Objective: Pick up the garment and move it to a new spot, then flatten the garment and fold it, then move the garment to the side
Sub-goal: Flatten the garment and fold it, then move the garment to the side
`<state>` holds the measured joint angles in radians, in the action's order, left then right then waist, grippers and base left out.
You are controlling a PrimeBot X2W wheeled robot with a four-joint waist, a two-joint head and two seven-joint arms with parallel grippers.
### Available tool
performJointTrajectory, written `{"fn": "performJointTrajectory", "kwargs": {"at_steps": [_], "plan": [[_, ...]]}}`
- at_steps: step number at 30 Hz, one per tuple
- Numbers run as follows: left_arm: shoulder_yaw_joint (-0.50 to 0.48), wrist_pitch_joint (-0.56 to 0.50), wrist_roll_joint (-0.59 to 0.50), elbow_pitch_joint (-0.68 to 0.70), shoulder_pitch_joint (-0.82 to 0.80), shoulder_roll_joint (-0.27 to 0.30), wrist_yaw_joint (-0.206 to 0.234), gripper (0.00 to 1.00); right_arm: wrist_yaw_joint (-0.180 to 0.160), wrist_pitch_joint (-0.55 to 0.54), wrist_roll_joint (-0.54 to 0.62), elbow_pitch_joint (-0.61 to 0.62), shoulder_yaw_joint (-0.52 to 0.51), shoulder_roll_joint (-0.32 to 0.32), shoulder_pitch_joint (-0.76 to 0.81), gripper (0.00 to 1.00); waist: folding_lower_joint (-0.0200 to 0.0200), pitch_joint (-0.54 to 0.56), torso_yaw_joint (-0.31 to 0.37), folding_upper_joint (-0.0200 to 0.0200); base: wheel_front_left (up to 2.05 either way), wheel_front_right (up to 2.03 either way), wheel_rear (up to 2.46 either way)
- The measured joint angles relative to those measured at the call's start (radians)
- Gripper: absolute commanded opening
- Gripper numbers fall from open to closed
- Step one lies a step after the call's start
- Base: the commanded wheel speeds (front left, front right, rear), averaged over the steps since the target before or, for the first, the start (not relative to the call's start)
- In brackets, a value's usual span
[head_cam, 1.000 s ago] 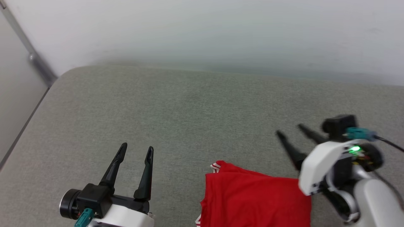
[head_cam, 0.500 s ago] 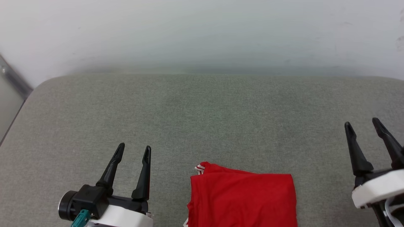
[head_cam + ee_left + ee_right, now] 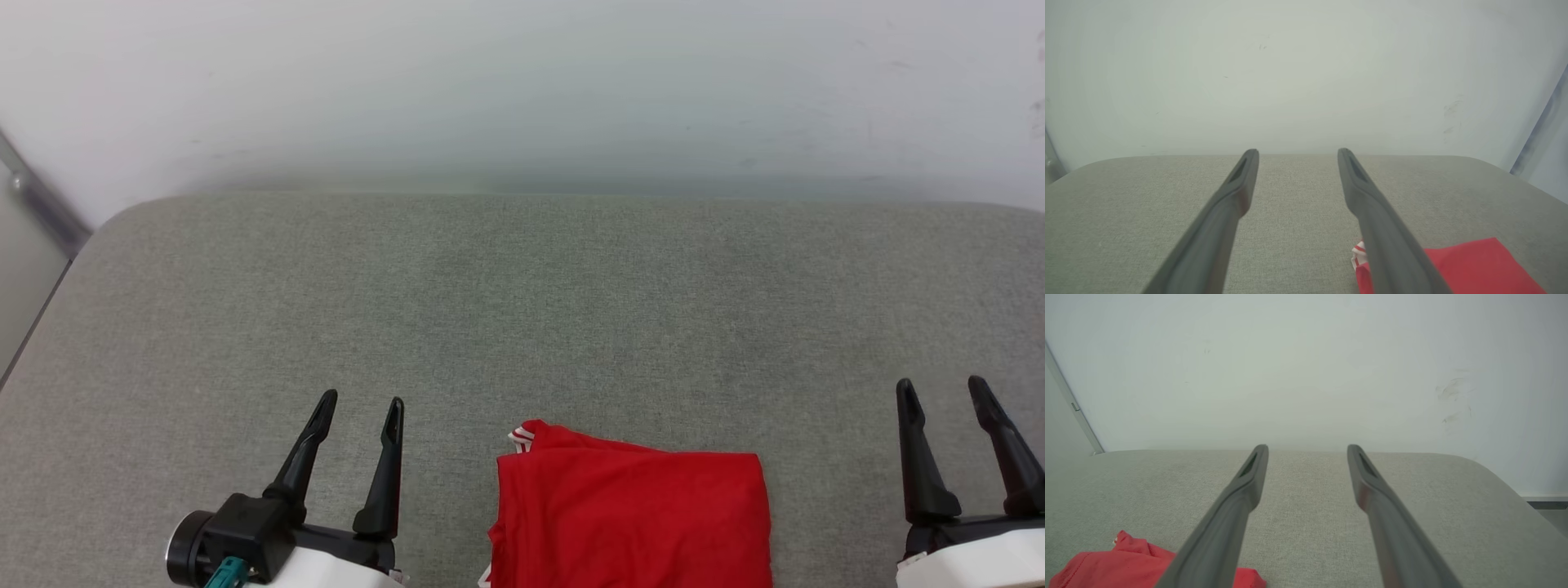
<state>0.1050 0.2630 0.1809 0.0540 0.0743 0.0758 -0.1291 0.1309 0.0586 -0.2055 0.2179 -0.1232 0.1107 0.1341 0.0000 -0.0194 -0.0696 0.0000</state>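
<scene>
Lying folded between the spread left claw (image 3: pixel 362 400) and spread right claw (image 3: pixel 941 384), the garment (image 3: pixel 633 514) touches neither.

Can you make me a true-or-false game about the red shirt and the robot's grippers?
1. The red shirt lies folded on the grey fabric surface. True.
2. The left gripper is holding the shirt. False: it is open and empty, beside the shirt.
3. The shirt lies between the two grippers. True.
4. The right gripper is shut. False: its fingers stand apart, open.
5. The shirt's trim is blue. False: the striped trim is red and white.
</scene>
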Motion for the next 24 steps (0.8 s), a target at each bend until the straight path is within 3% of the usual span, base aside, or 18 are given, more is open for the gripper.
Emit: {"fn": "performJointTrajectory", "kwargs": {"at_steps": [18,24], "plan": [[0.008,0.000,-0.005,-0.027,0.002,-0.002,0.000,1.00,0.000,-0.016,0.012,0.000,0.019,-0.032,0.014,1.00,0.0000,0.004,-0.012,0.0000,0.00,0.00,0.00],[0.012,0.000,-0.005,-0.024,0.002,-0.003,0.000,1.00,0.000,-0.073,-0.004,0.003,0.025,-0.021,0.023,1.00,0.0000,-0.003,-0.020,0.0000,0.00,0.00,0.00]]}}
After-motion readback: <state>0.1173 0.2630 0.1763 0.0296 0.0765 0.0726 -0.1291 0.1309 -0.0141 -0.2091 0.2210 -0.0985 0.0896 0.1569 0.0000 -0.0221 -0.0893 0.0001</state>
